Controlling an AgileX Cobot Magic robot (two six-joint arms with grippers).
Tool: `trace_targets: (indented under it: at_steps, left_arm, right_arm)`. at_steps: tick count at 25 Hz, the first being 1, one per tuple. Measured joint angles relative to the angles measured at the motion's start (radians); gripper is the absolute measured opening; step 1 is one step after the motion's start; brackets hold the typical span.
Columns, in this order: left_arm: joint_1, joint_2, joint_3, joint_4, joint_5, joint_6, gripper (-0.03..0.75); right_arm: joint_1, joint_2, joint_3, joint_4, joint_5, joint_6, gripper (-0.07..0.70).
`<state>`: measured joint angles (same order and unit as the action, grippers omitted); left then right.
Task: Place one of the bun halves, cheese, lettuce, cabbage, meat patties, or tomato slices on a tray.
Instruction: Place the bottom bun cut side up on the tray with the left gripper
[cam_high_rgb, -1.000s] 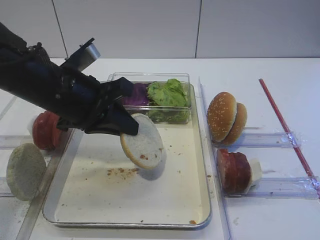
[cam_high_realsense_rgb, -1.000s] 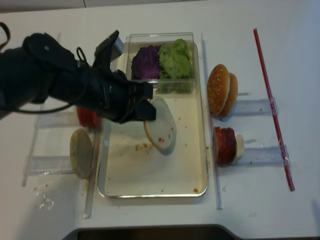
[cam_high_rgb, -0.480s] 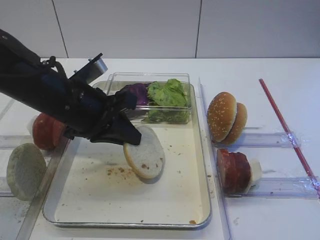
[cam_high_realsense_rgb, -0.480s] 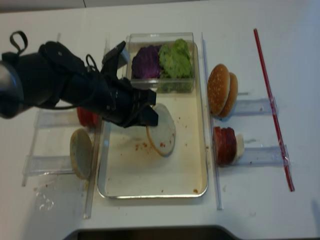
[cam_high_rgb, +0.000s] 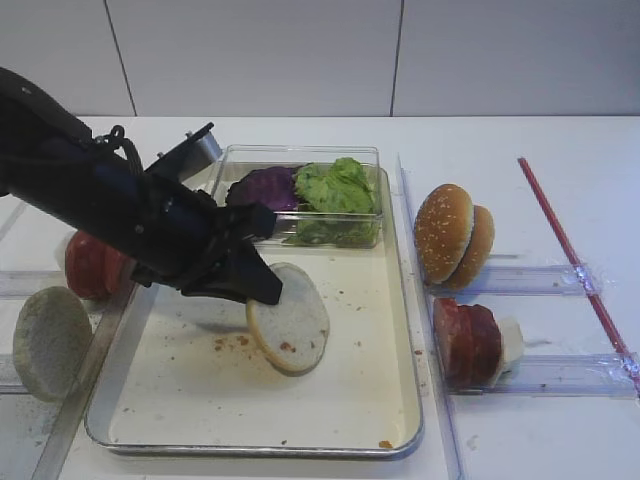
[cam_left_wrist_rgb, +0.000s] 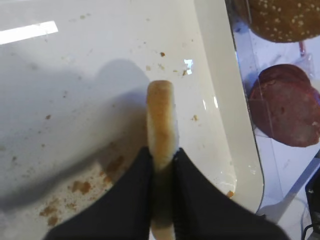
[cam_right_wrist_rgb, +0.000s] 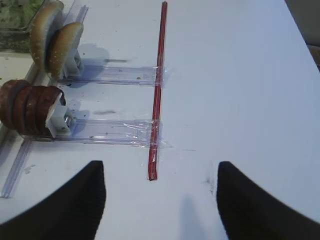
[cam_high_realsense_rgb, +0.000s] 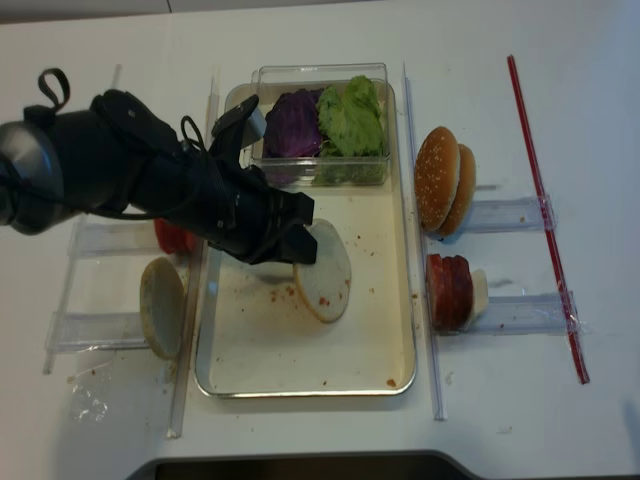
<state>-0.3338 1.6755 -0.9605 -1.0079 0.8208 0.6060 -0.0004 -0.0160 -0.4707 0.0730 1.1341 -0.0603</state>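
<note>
Pinching the bun half (cam_left_wrist_rgb: 161, 120) on edge, my left gripper (cam_high_rgb: 262, 290) holds it tilted low over the tray (cam_high_rgb: 250, 400), its lower rim near or touching the floor, so I judge release comes next.

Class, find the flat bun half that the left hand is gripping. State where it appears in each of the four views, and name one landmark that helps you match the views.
Exterior high: bun half, centre, low over the tray floor.
Realsense: bun half, centre, right of the black arm.
Left wrist: seen edge-on, centre, pinched by the left hand.
Right wrist: not in it.
Shared landmark: the meat patties.
</note>
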Motion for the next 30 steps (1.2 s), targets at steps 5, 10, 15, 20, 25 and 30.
trace_targets:
  at_steps: [5, 10, 15, 20, 25, 30]
  left_arm:
    - [0.0, 0.0, 0.0, 0.037, -0.004, 0.005, 0.062]
    - [0.0, 0.0, 0.0, 0.048, -0.006, -0.012, 0.062]
    - [0.0, 0.0, 0.0, 0.082, -0.015, -0.012, 0.062]
    - [0.0, 0.0, 0.0, 0.129, -0.031, -0.013, 0.103]
    - [0.0, 0.0, 0.0, 0.147, -0.041, -0.015, 0.272]
    - [0.0, 0.0, 0.0, 0.155, -0.045, -0.015, 0.459]
  right_arm:
    - [0.0, 0.0, 0.0, 0.0, 0.0, 0.0, 0.491]
    - [0.0, 0.0, 0.0, 0.0, 0.0, 0.0, 0.491]
    - [0.0, 0.0, 0.0, 0.0, 0.0, 0.0, 0.491]
    - [0.0, 0.0, 0.0, 0.0, 0.0, 0.0, 0.491]
    - [0.0, 0.0, 0.0, 0.0, 0.0, 0.0, 0.491]
    - [0.0, 0.0, 0.0, 0.0, 0.0, 0.0, 0.491]
